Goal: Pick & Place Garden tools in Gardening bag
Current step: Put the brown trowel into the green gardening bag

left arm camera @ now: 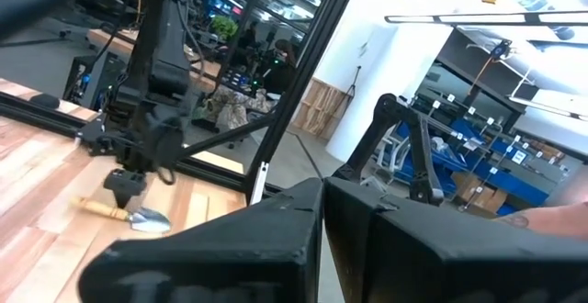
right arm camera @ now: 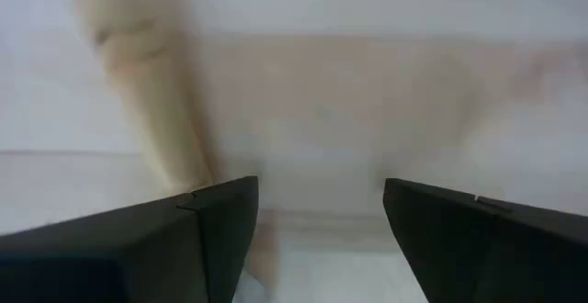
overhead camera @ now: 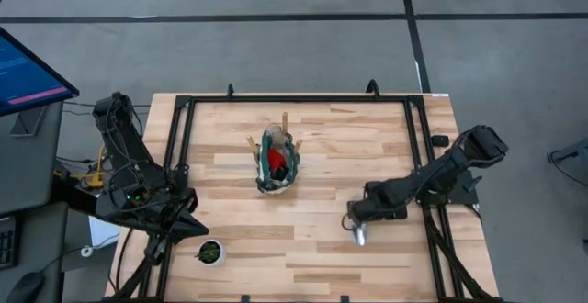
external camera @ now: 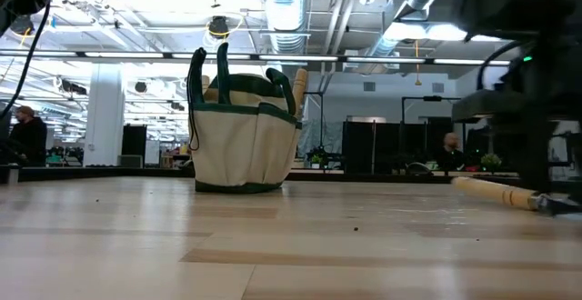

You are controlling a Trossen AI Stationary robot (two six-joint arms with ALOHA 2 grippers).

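The small cream cloth bag with dark green trim (overhead camera: 277,161) stands near the middle of the light wooden table (overhead camera: 322,248). It already has things in it: wooden handles stick up out of it, and something red (overhead camera: 276,160) shows inside. One tool is still out, so the job looks nearly done. It is a little trowel with a silver metal head and a pale wooden handle (left arm camera: 124,213), and it lies flat on the table, well away from the bag.

The right gripper (right arm camera: 320,225) hangs low over this trowel with its fingers spread wide and holding nothing. The handle lies just beside one finger (right arm camera: 156,248), not between the two.

The left gripper (overhead camera: 188,222) waits at its own edge of the table, near a small round white pot with green in it (overhead camera: 210,252). Its fingers look closed together and empty.
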